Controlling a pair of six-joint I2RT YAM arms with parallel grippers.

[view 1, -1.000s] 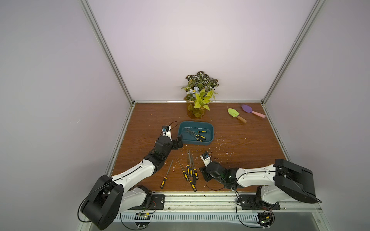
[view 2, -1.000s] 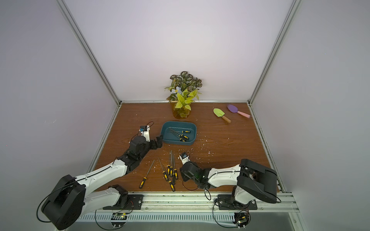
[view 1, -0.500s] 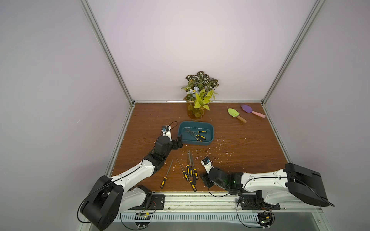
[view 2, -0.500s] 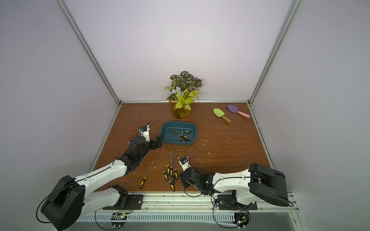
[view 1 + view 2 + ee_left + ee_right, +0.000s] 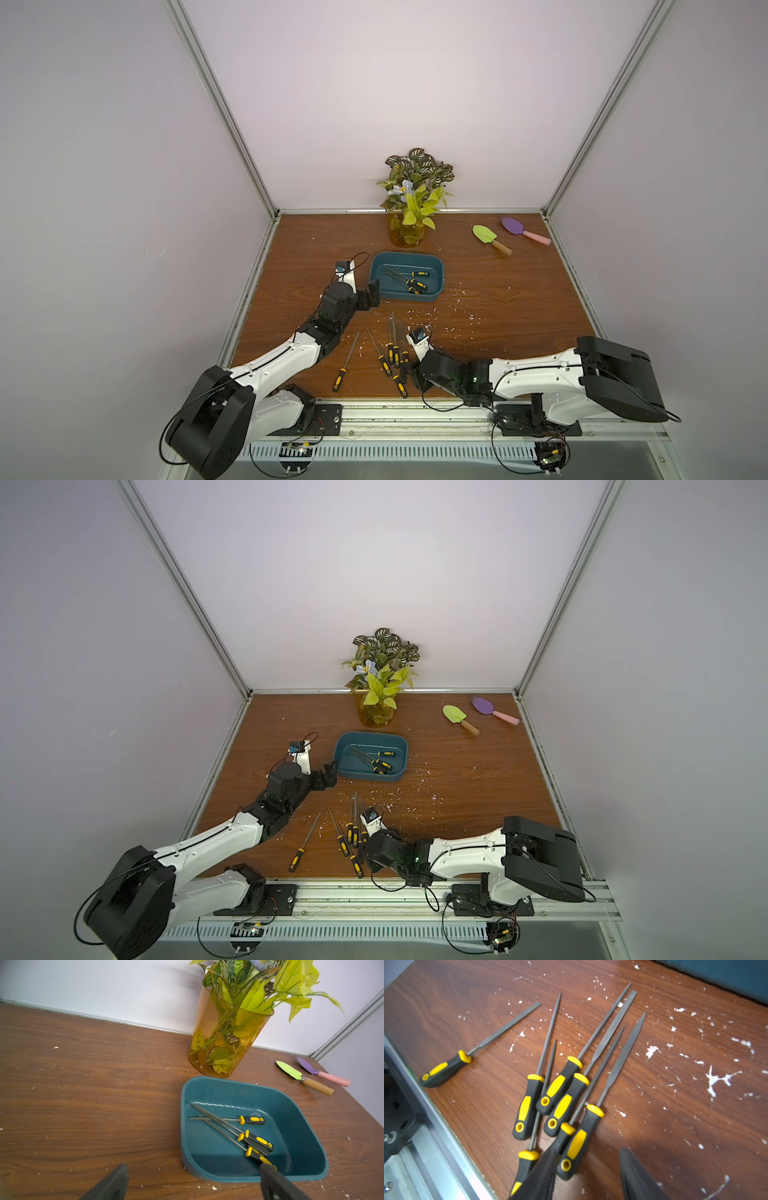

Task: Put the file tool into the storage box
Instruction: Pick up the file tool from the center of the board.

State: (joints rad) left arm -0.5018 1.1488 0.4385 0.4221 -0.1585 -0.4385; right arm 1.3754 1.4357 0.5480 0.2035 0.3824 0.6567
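File tools on table: six are counted in a crossed cluster (image 5: pixel 566 1095) near the front edge of the table (image 5: pixel 498 311). A seventh, the lone file (image 5: pixel 477 1049), lies apart on the left arm's side.
Files already boxed: four files (image 5: pixel 249 1140) lie crossed on the floor of the storage box (image 5: pixel 207 1155).
Storage box position: it is set mid-table, just in front of the amber vase (image 5: pixel 406 237). Only a dark teal corner of it is caught in the right wrist view.
Right gripper (image 5: pixel 588 1150): the jaws are parted. One cluster handle lies between them, close beside one finger and not pinched.
Left gripper (image 5: pixel 371 296): the jaws are spread wide and held just beside the box's short end.
Hidden: the butt ends of two cluster handles are covered by a right finger (image 5: pixel 542 1172). In both top views the right fingertips are masked by the wrist housing. The handle end of one boxed file is covered by a left finger (image 5: pixel 276 1184).
Edges: the lone file's handle lies close to the metal rail (image 5: pixel 436 1126) at the table front.
Open room: bare wood flecked with white chips is noted between cluster and box. Further bare wood runs from the box to the green trowel (image 5: pixel 490 239) and purple trowel (image 5: pixel 523 230) near the far corner.
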